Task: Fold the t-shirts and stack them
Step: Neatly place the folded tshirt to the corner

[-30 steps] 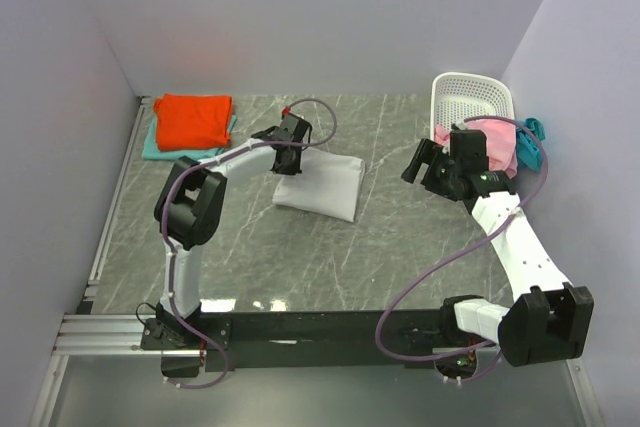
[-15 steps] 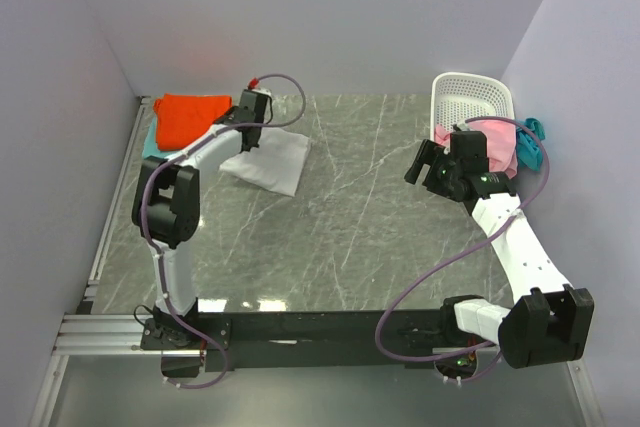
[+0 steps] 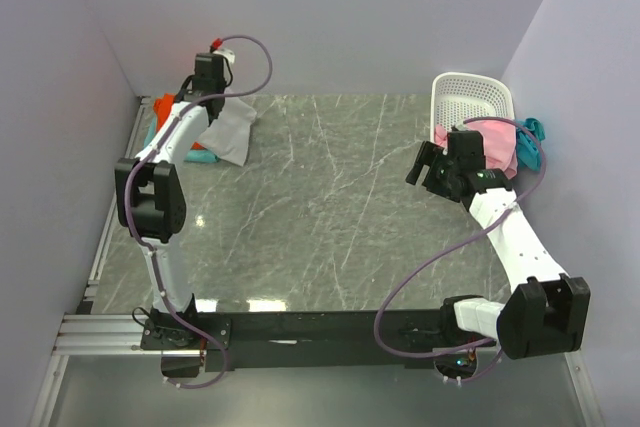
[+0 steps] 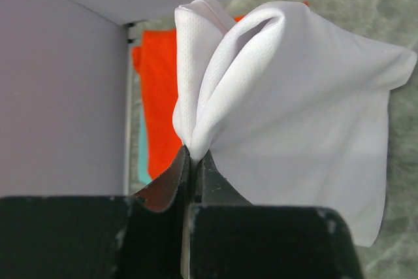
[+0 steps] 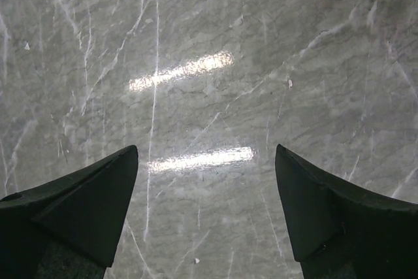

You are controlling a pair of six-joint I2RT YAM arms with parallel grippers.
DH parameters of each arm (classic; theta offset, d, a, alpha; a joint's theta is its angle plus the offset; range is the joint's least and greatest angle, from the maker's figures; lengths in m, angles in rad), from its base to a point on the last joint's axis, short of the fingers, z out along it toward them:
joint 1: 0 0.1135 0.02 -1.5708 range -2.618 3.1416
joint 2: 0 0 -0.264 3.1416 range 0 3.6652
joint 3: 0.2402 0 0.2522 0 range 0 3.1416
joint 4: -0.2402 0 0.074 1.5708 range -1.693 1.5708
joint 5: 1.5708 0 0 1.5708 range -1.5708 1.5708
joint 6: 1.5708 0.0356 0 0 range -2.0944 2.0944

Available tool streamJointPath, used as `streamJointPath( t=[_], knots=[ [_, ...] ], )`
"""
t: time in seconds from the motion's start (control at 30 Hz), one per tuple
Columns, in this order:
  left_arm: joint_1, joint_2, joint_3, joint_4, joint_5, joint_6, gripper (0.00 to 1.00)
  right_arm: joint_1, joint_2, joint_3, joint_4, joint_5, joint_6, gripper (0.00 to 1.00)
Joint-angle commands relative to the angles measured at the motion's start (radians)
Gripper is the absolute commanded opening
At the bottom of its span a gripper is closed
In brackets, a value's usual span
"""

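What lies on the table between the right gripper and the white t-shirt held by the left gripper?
Nothing: in the top view, the marble table between the right gripper and the white t-shirt is bare.

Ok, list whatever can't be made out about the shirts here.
- Aqua shirt: only a sliver in the left wrist view, covered by the orange shirt.
- Both, in the top view: largely hidden by the left arm and the white shirt; whether that shirt touches them is unclear.
- Pink shirt and teal shirt: bunched at the basket, partly behind the right arm in the top view; their number is unclear.
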Motion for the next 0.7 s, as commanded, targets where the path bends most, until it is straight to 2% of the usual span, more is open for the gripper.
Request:
streamJointPath(
  t=[0.0,0.2,0.5,0.67],
  knots=[
    [0.022,0.006,0.102,0.011,0.01,0.06,0.01,-0.009,0.003,0.018,0.018,0.027,-0.012,0.91],
    [0.03,0.024,0.223,-0.023,0.025,0.074,0.01,-0.009,0.017,0.021,0.021,-0.001,-0.012,0.9],
    [0.059,-0.002,0.208,0.019,0.057,0.075,0.01,-0.009,0.017,0.024,0.018,-0.002,-0.015,0.9],
    [0.082,0.013,0.192,0.026,0.01,0.098,0.01,-0.009,0.013,0.019,0.023,-0.021,-0.014,0.89]
  ],
)
